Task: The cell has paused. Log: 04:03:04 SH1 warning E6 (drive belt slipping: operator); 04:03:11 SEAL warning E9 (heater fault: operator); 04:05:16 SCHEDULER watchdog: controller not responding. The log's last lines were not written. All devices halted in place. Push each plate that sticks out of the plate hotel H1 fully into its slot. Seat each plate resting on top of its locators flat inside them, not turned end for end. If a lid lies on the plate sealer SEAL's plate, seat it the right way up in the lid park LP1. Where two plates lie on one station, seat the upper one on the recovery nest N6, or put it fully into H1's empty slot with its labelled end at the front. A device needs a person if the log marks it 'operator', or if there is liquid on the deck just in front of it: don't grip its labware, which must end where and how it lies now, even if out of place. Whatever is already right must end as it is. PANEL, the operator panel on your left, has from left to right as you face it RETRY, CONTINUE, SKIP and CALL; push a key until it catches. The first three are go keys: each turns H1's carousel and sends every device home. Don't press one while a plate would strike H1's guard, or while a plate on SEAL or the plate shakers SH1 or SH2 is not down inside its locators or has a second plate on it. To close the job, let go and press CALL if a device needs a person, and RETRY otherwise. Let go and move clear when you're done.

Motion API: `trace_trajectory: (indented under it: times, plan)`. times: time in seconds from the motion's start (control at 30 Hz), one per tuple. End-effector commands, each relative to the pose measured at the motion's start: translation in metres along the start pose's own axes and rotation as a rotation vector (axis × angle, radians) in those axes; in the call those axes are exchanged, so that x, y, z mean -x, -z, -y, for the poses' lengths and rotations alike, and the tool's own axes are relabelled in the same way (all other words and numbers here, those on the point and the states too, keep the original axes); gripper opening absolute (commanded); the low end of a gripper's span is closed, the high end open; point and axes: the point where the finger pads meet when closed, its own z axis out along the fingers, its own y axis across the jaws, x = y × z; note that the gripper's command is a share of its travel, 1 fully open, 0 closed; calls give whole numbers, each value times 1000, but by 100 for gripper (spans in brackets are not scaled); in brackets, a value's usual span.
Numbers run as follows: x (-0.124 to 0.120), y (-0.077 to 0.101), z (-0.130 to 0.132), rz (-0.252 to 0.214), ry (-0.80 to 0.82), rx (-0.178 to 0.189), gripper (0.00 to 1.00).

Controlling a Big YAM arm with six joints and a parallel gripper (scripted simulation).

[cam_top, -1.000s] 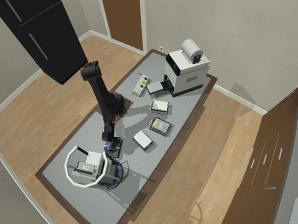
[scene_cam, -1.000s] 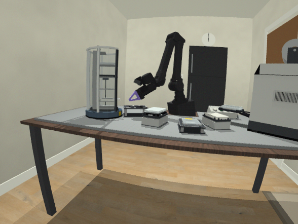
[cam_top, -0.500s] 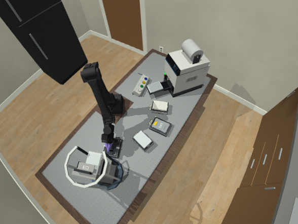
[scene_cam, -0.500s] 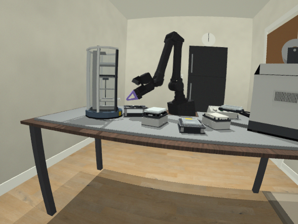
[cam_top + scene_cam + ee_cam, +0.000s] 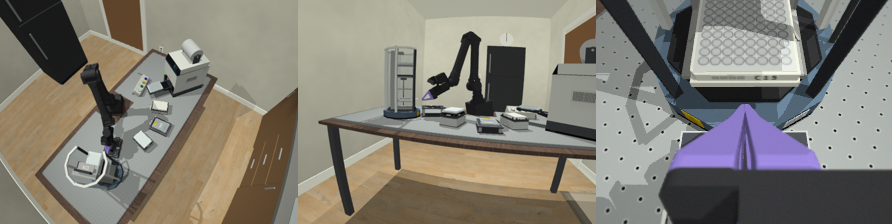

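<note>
The single black arm point(image 5: 460, 59) rises from its base, folds sharply at a high elbow and descends forward and downward, ending low above the deck. The wrist is pitched down at a slant. The gripper point(image 5: 746, 111) is fully closed with nothing between its purple fingers point(image 5: 426, 97), which meet in a narrow wedge-shaped point.

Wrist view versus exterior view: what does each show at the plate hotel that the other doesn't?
Only the wrist view shows the plate protruding from the hotel's bottom slot, with its wells and front label. Only the exterior view shows the hotel's full height, its upper shelves, and the arm reaching down. Both show the shut purple hand aimed at the hotel's blue base.
</note>
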Motion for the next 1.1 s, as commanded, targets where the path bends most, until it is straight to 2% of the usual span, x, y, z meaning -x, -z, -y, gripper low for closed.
trace_trajectory:
  times: [0.0,0.03,0.1,0.47,0.57,0.6,0.77,0.87,1.07]
  plan:
    - [12,-11,0,14,7,-6,0]
    - [19,-9,-6,32,3,8,0]
    - [14,-14,-1,13,8,-2,0]
    - [22,-27,0,15,6,-6,0]
    - [24,-27,-1,20,5,-3,0]
    - [22,-20,-3,26,-4,4,0]
    - [22,-20,-3,26,-4,4,0]
    - [25,-28,-4,19,7,3,0]
    - [28,-31,0,24,4,-4,0]
